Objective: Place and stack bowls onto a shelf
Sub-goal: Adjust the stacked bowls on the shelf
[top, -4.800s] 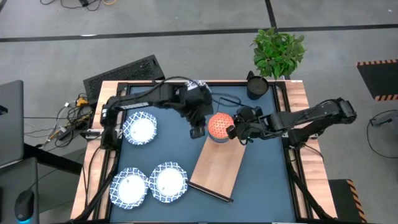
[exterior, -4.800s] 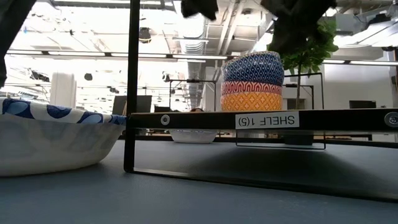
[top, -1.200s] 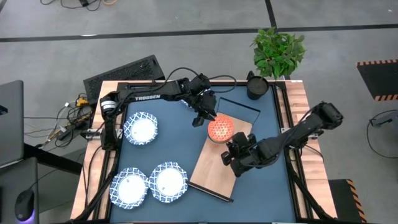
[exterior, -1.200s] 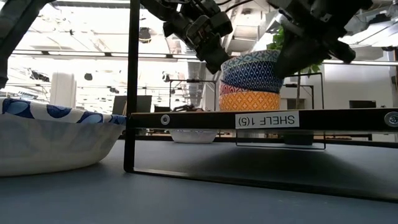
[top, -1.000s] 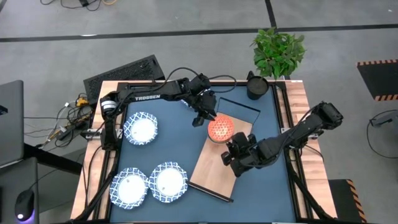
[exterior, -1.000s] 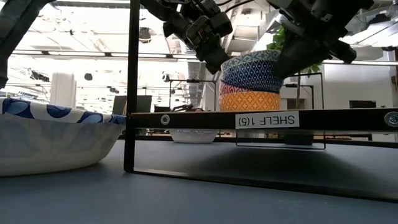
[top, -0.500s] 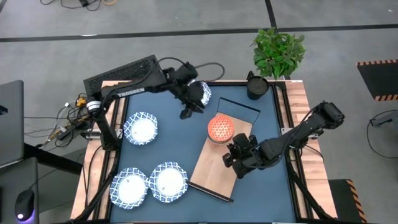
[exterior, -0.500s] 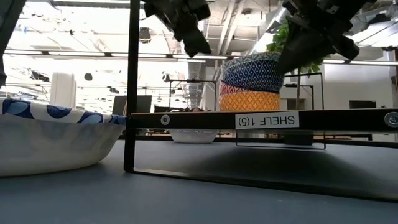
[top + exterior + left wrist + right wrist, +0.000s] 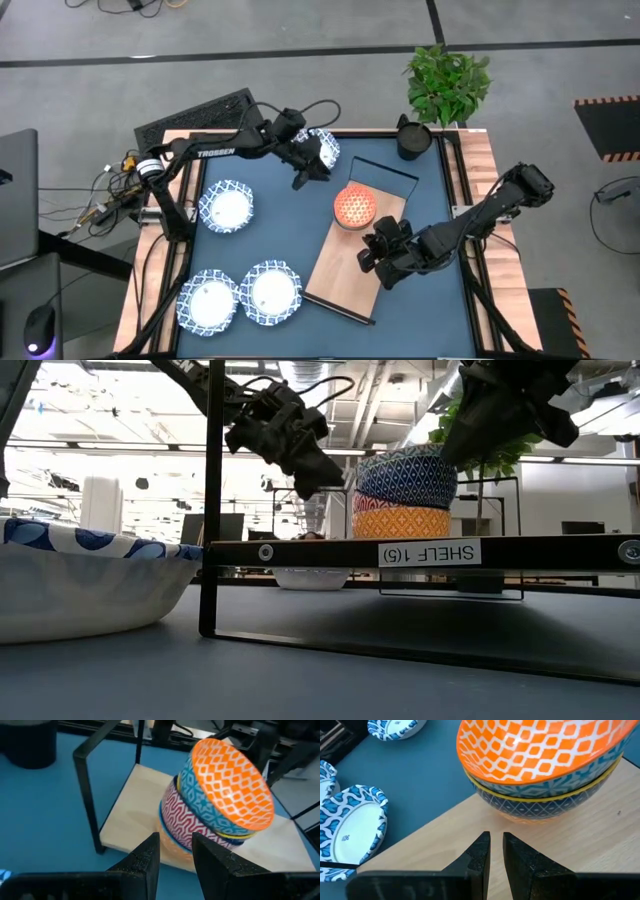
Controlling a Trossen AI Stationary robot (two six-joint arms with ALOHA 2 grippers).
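At the far end of the shelf (image 9: pixel 352 262) the stack of small patterned bowls (image 9: pixel 354 206) stands on its own, because my left gripper (image 9: pixel 303 178) has pulled back from it toward the white bowl (image 9: pixel 322 147) at the table's back edge, fingers a narrow gap apart and empty. My right gripper (image 9: pixel 372 258) hovers over mid-shelf, nearly closed, holding nothing. Four white bowls remain.

Orange-and-white diamond-lined top bowl (image 9: pixel 231 784), blue patterned outside, red squiggle-patterned bowl (image 9: pixel 176 818), light-wood shelf (image 9: pixel 352 265)
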